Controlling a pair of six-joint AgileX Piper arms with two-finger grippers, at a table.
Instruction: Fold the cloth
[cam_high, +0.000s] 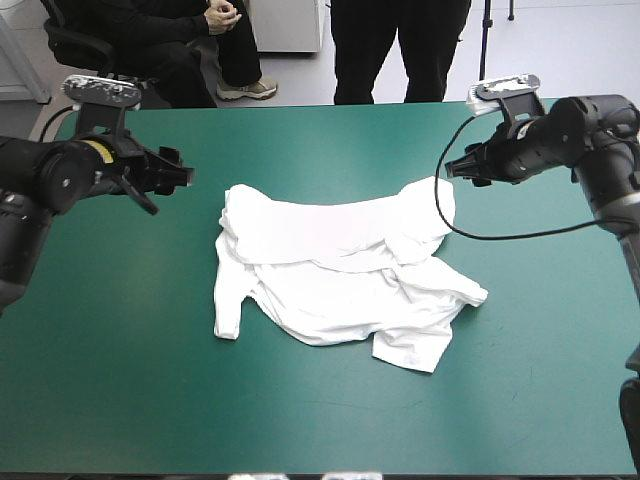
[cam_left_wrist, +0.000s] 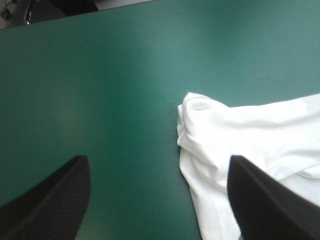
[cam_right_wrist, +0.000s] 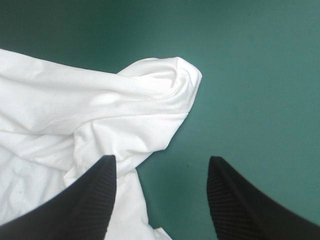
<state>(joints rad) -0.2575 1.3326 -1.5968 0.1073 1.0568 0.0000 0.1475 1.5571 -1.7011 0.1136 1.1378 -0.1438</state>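
Observation:
The white T-shirt (cam_high: 335, 275) lies loosely bunched and half folded on the teal-green cover in the middle of the table. My left gripper (cam_high: 185, 177) hovers off its far-left corner, open with nothing between the fingers; that corner of the T-shirt (cam_left_wrist: 235, 135) shows just ahead of my left gripper (cam_left_wrist: 159, 200). My right gripper (cam_high: 452, 168) hangs by the far-right corner, open and apart from the fabric. A rounded fold of the T-shirt (cam_right_wrist: 115, 115) lies ahead of my right gripper (cam_right_wrist: 162, 197), nearer one finger.
Bare teal-green cover (cam_high: 120, 350) surrounds the T-shirt on all sides. The table's far edge (cam_high: 300, 105) runs behind both grippers.

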